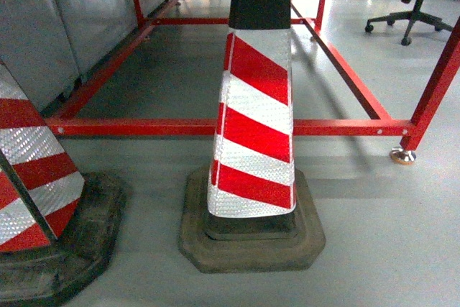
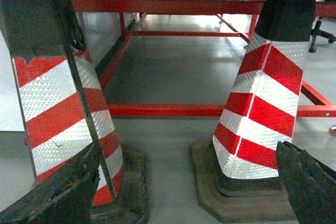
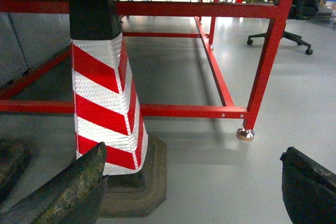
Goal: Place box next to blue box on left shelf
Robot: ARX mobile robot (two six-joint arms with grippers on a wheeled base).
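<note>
No blue box and no bare-metal shelf could be seen in any of the three views, so the direction of the box from either gripper, its long axis and the nearer arm could not be told. The head view was filled by a red-and-white striped cone (image 1: 253, 116) standing on the grey floor (image 1: 381, 249), with a second cone (image 1: 32, 170) at the left edge and a red tube frame (image 1: 180, 127) behind them. The left gripper (image 2: 184, 192) was seen with its dark fingers (image 2: 63, 195) held wide apart and nothing between them. The right gripper (image 3: 194, 187) was likewise spread open and empty, low above the floor. An office chair (image 1: 410, 16) was visible far off to the right. The box was judged to need finding first, probably by turning the base.
</note>
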